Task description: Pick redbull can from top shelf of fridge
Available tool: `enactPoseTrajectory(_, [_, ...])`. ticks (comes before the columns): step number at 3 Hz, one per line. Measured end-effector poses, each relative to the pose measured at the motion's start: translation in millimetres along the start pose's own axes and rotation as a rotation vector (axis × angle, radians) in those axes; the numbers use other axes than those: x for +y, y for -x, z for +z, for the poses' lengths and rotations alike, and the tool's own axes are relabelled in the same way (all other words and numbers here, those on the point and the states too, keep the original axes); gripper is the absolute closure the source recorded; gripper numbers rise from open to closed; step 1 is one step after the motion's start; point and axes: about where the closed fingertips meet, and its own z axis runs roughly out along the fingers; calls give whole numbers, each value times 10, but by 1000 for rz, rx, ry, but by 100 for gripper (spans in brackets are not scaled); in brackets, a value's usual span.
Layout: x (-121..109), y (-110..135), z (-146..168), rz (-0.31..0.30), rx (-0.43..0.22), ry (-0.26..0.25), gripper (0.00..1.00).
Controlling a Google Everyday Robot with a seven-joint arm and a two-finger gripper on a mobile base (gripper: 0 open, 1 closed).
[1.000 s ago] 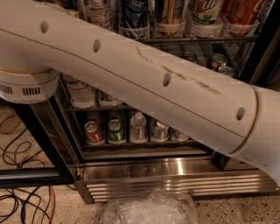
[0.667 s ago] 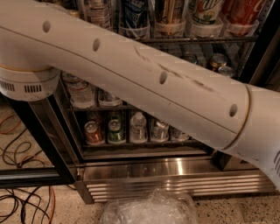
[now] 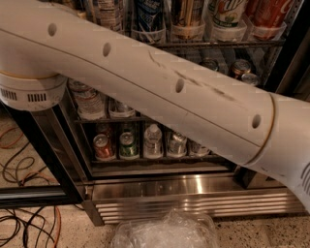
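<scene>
White tubular robot arm [image 3: 160, 92] cuts across the whole view, upper left down to lower right, blocking most of the fridge [image 3: 160, 186] (big drinks cooler, black frame, stainless base grille). Over the last second the arm slid a touch left; its elbow seam sits further in than it did. Otherwise nothing moved, so I read this as me closing the gripper, with no grasp made yet.

The gripper is hidden behind the arm, at the upper left, so I cannot tell whether it is pinching anything.

The redbull can [image 3: 147, 17], slim, silver with blue patches, looks to be in a clear tray on the top shelf [image 3: 218, 43] (dark wire rack) at the far top centre, upright. I'm only fairly sure it's the one; its top is cropped. A red cola can [image 3: 266, 14] is on the same rack to the right.

On the low rack: short red can [image 3: 102, 147], short green can [image 3: 128, 145], small water bottle [image 3: 153, 140]. Crumpled clear plastic [image 3: 164, 232] lies on the near floor.
</scene>
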Motion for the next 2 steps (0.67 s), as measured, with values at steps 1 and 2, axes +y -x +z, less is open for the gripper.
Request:
enactPoseTrajectory(1, [-1,1,-1,0,0,0,100])
enactPoseTrajectory(2, [11,77,-67,8,-24,9,100])
